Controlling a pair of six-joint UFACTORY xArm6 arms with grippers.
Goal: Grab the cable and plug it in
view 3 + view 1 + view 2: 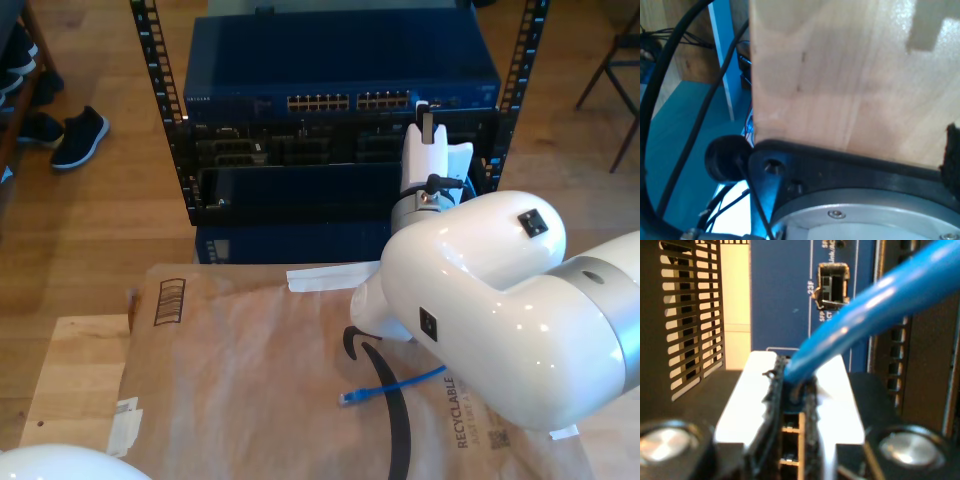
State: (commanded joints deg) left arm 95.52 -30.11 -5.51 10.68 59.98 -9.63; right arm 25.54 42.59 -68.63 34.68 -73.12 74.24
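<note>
Cable (875,305) is what my second claw (799,390) is pinching: the thin bright blue line runs in from the side of the second wrist view and ends between my two white fingers (747,400), whose dark pads press against it from both sides. The plug at this end is hidden between the pads, so I cannot tell how it sits. Just ahead of the fingers stands the blue face of a rack device (785,295) with a small open port (832,285) marked 23F, and a black vented panel (690,315) beside it.

In the exterior view my second claw (430,135) is raised in front of the network switch (340,85), close to the end of its row of ports toward the exterior view's right. The switch sits in a black rack (160,110) standing on the wooden floor (90,230). The big white arm (480,290) covers most of the cable's run. The cable's other end lies loose on a flattened cardboard sheet (240,380) on the bench (70,380), where a short blue stretch (395,385) ends in a small translucent plug (346,399), well apart from the rack.

My first claw's state I cannot tell: the first wrist view looks past the black and silver mount (855,200) at a pale wooden board (840,80) close in front, with black cables (670,100) looping beside it and no fingers to judge.

Dark shoes (75,135) rest on the floor at the exterior view's left.
</note>
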